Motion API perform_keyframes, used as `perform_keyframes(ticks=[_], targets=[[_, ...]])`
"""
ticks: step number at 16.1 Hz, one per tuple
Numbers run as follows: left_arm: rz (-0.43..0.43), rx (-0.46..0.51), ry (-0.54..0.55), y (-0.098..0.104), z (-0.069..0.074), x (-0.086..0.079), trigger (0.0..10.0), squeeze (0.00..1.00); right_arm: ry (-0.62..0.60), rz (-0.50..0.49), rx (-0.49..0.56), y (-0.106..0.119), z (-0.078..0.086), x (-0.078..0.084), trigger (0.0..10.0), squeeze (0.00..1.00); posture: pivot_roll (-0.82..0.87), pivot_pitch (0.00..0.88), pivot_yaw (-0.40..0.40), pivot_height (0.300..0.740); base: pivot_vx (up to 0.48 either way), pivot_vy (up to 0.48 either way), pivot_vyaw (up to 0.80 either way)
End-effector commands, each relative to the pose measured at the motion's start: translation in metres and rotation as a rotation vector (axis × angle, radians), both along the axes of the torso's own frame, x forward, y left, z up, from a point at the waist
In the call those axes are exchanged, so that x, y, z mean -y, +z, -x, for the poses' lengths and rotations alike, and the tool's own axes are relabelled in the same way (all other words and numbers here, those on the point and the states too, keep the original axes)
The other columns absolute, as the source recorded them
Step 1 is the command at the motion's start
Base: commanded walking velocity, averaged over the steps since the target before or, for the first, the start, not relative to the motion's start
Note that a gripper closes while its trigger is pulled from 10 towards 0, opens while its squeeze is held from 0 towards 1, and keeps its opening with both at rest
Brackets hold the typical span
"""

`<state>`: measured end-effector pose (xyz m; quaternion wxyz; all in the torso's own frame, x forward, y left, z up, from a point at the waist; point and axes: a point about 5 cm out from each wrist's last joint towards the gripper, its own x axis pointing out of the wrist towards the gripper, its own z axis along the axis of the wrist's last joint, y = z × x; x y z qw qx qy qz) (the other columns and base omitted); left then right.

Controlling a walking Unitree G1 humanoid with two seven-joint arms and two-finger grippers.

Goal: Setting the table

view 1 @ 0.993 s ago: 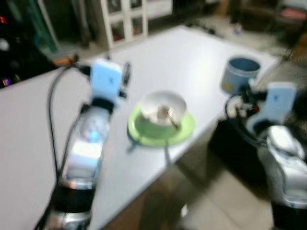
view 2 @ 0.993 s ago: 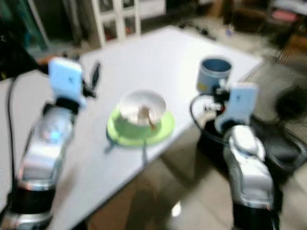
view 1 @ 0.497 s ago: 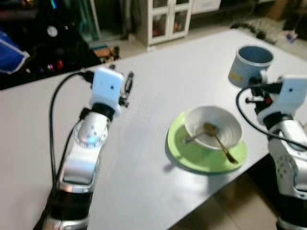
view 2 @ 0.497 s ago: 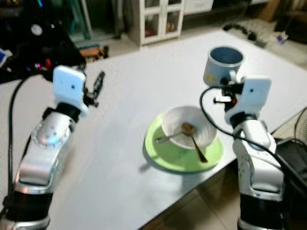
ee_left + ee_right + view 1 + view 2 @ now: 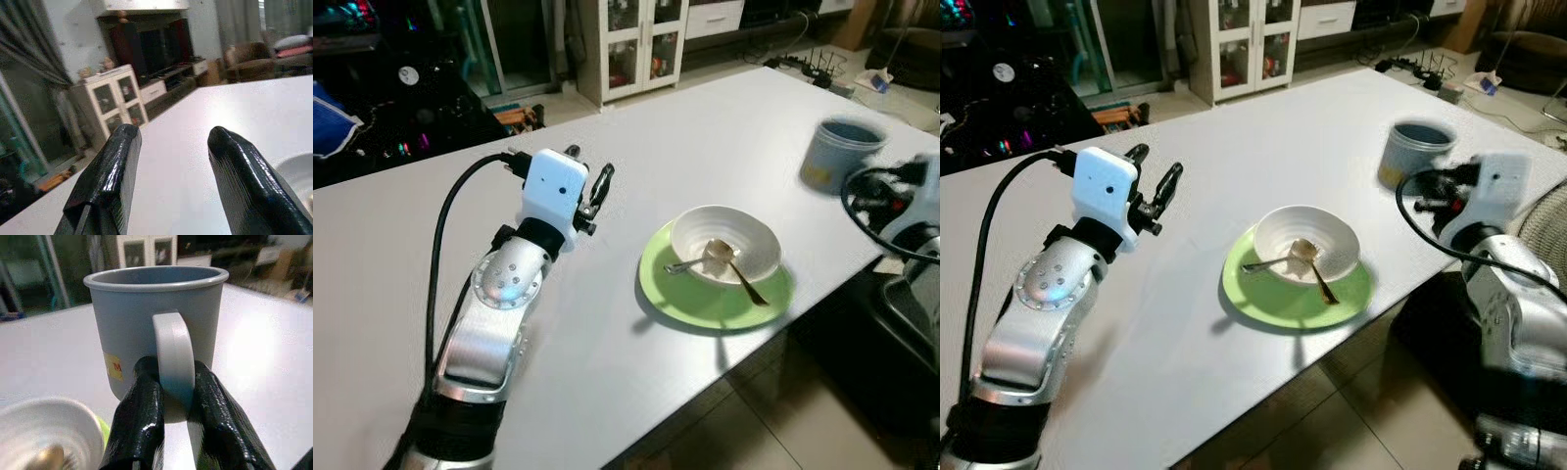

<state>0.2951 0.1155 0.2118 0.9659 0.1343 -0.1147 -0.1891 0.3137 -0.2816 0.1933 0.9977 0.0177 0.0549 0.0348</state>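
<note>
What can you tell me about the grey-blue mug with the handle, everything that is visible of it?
The grey-blue mug looks like matte plastic, round, with a thin rolled rim and a paler loop handle. A small yellow sticker with red print sits on its side. It is held upright in the air near the white table's right edge, beyond the green plate. The right gripper pinches its handle between both black fingers.

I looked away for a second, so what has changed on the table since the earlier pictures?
Mostly the camera swung, so the whole scene shifted. The right claw stays shut on the handle of the blue mug, by the table's right side. The left claw still hovers open over the table. The bowl with its spoon sits unmoved on the green plate.
</note>
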Motion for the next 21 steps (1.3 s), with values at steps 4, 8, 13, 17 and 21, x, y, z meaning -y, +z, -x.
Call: perform_keyframes(ticks=[4, 8, 13, 17, 21], targets=[[-0.015, 0.005, -0.129, 0.028, -0.003, -0.003, 10.0, 0.00, 0.086, 0.070, 0.004, 0.005, -0.026, 0.030, 10.0, 0.00, 0.03, 0.024, -0.001, 0.740, 0.000, 0.000, 0.00], [0.012, -0.013, -0.126, 0.024, 0.007, -0.005, 10.0, 0.00, 0.022, 0.103, 0.015, -0.017, -0.025, 0.039, 10.0, 0.00, 0.06, 0.025, -0.014, 0.740, 0.000, 0.000, 0.00], [0.071, 0.017, -0.150, 0.033, 0.008, -0.002, 10.0, 0.00, -0.061, 0.035, 0.119, -0.050, -0.030, 0.015, 10.0, 0.00, 0.11, 0.000, 0.017, 0.740, 0.000, 0.000, 0.00], [0.045, -0.064, -0.277, 0.025, 0.021, -0.002, 10.0, 0.00, -0.125, 0.010, 0.121, -0.061, -0.030, 0.013, 10.0, 0.00, 0.13, 0.000, 0.036, 0.740, 0.000, 0.000, 0.00], [-0.030, -0.177, -0.378, 0.008, 0.030, -0.011, 10.0, 0.00, -0.197, 0.026, 0.125, -0.061, -0.027, 0.024, 10.0, 0.00, 0.14, 0.000, 0.066, 0.740, 0.000, 0.000, 0.00]])
